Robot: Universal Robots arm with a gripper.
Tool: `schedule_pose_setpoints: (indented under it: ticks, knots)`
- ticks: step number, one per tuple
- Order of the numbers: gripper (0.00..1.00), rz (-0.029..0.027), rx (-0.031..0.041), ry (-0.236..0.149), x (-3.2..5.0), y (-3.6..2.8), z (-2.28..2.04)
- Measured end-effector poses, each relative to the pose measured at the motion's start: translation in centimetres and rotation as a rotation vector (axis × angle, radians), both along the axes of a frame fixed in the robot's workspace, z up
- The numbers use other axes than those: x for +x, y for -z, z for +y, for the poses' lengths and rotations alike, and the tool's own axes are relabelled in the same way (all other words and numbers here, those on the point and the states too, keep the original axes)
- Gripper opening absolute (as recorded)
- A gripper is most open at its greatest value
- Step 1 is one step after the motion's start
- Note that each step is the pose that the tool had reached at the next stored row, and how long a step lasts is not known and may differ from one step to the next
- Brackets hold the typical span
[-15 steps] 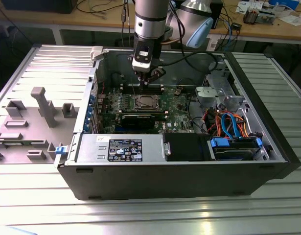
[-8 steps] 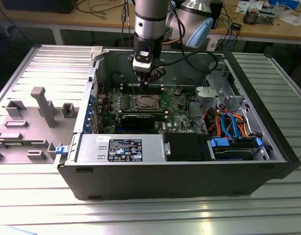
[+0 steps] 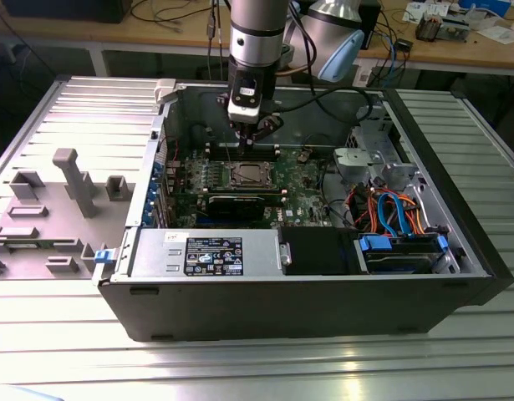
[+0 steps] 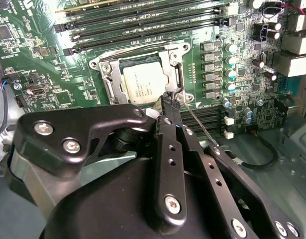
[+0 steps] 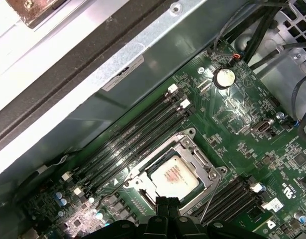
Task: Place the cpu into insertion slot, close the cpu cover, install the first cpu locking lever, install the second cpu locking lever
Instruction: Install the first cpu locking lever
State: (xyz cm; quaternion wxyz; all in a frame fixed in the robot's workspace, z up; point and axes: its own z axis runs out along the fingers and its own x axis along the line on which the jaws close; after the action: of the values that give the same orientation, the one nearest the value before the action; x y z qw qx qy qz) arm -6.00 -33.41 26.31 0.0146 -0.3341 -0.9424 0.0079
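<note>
In the exterior view, we are seeing the arm reaching down at the upper middle of the frame into an open computer case (image 3: 323,288) that is lying on the desk (image 3: 257,372). The claw (image 3: 258,127) is hanging just above the green board, close to the insertion slot (image 3: 230,177), where the cpu (image 3: 245,173) is showing as a pale square near the frame's centre.

In the second wrist view, we are looking past the claw (image 4: 169,102) at the socket. The cpu (image 4: 143,84) is sitting in the slot and the cpu cover (image 4: 178,50) is lying flat around it, so we are judging the first two steps done. The claw's tips are appearing clenched, with no gap between them, right at the socket's corner. Beside them a thin locking lever (image 4: 200,124) is sticking out away from the socket rather than lying along it. Whether the tips are pinching that wire, we cannot tell.

In the first wrist view, the cpu (image 5: 173,177) is resting inside the cover (image 5: 195,149), next to the long memory slots (image 5: 125,149). The lever (image 5: 211,196) is slanting away from the frame, close beside the claw (image 5: 167,203). We are judging this lever unlatched; the other lever's state we cannot make out, so the lever steps are remaining.
</note>
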Motion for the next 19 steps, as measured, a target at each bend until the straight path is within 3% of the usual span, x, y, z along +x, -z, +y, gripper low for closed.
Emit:
schedule_pose_setpoints:
  ticks: [19]
  knots:
    - [0.11, 0.0, 0.0, -0.058, 0.0, 0.0, 0.0]
